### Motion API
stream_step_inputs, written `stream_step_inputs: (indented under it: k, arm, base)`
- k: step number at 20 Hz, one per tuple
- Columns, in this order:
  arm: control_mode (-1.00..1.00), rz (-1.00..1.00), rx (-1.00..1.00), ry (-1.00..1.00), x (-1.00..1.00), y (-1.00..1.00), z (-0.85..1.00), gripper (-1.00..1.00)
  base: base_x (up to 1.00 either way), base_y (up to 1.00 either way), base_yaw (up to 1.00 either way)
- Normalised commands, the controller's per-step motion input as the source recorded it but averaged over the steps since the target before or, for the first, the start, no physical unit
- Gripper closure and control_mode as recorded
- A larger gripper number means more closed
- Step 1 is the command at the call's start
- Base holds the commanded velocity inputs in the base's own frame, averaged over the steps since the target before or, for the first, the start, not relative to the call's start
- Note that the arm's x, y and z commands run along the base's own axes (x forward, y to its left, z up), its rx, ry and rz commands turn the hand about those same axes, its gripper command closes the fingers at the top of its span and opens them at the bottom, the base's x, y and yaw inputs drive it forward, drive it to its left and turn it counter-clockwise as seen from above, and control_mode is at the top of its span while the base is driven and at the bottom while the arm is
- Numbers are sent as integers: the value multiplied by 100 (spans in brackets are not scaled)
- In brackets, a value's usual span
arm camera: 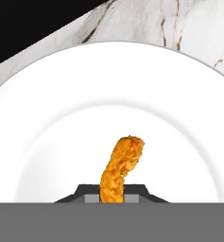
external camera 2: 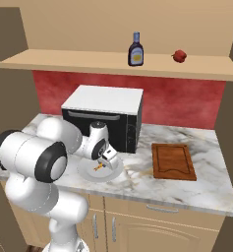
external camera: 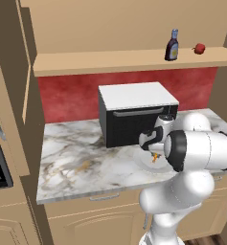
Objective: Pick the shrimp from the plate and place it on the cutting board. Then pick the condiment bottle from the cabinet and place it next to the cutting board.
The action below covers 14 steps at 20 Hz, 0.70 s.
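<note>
- Shrimp [arm camera: 120, 168]: a tiny curved orange piece with a crumbed, rough surface. Judged very light, somewhat soft and easily crushed or flicked out of a pinch. The rough coat should give the pads some friction.
- Best hold, in my judgement: across the narrow body at its lower end, where the tips already flank it, with gentle pressure only.
- Location of the shrimp: over the middle of the white plate [arm camera: 47, 108], which sits on the marble desk [external camera 2: 137, 182] in front of the black oven [external camera 2: 101, 120]. Whether it has left the plate surface cannot be told.
- Claw [external camera 2: 104, 163]: clenched almost fully, its two dark tips pressed against either side of the shrimp's lower end; it is grasping the shrimp and nothing else.
- Cutting board [external camera 2: 173, 161]: lies on the desk well apart from the plate, beyond the oven's corner, with nothing on it.
- Condiment bottle [external camera 2: 135, 49]: upright on the cabinet [external camera 2: 64, 60] shelf, untouched, beside a small red fruit [external camera 2: 179, 55].
</note>
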Motion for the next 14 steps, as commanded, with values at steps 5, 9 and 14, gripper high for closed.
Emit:
stream_step_inputs:
  k: [5,9,14]
  arm:
    - [-100,3,0,-1,-4,-2,20,100]
    - [-100,1,0,0,-2,0,22,100]
    - [-100,0,0,0,0,0,19,100]
  base:
    - [0,0,0]
    - [0,0,0]
    - [0,0,0]
